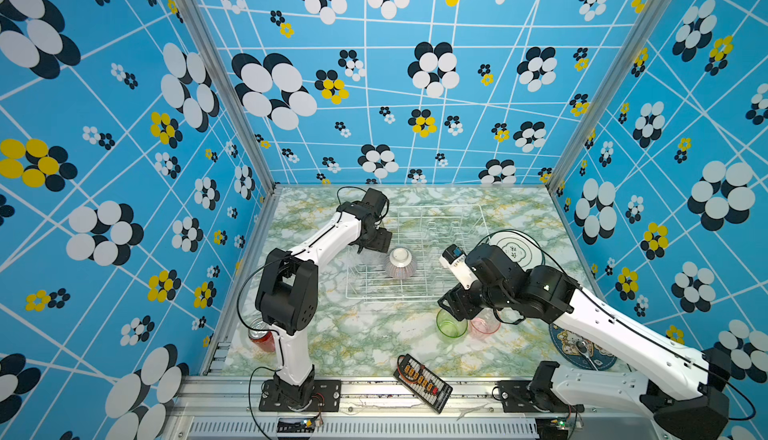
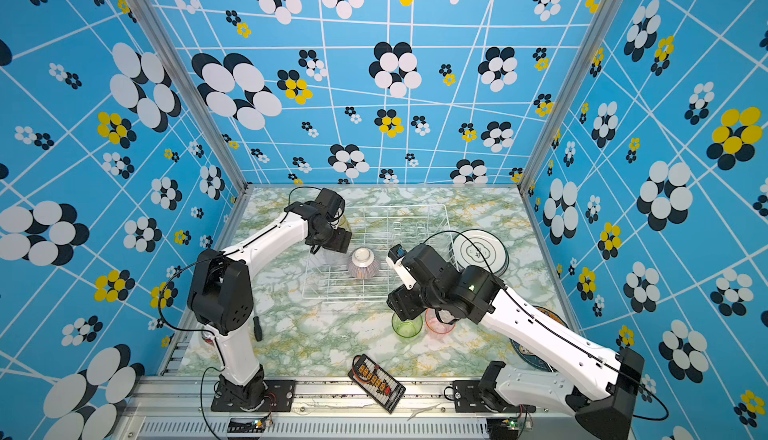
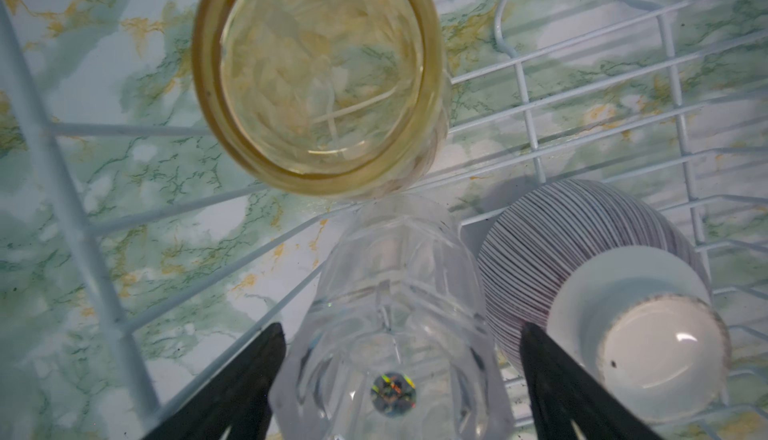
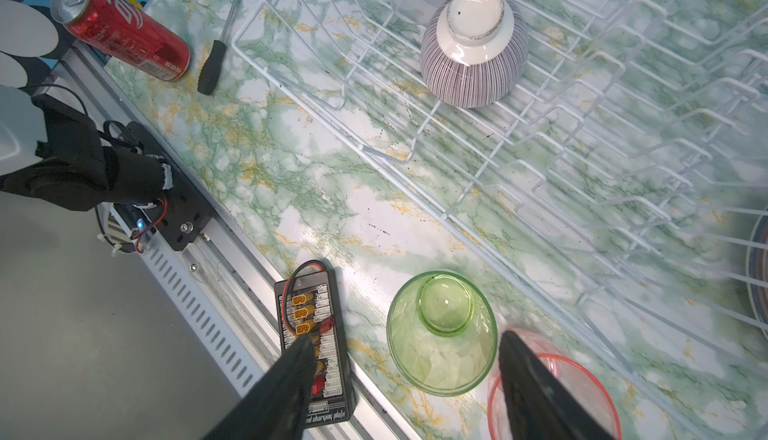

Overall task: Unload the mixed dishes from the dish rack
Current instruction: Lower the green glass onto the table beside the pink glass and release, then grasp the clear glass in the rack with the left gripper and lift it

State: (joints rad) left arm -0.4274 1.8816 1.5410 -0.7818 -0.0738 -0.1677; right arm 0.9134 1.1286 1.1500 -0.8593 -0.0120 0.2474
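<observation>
Left wrist: rack (image 3: 77,213): yellow tumbler (image 3: 320,76), clear tumbler (image 3: 395,292), bowl (image 3: 582,259); left gripper's fingers spread.

Three walls (image 1: 415,84), bright blue with crossing white lines and flowers of white, black and yellow ovals, meet at bare aluminium posts (image 1: 216,80). The table (image 1: 365,338) is glossy green-and-white marble with yellow veins, edged in front by a slotted aluminium rail (image 1: 374,427). Light is even and bright; plain grey floor (image 4: 75,325) shows beyond the rail in the right wrist view.
</observation>
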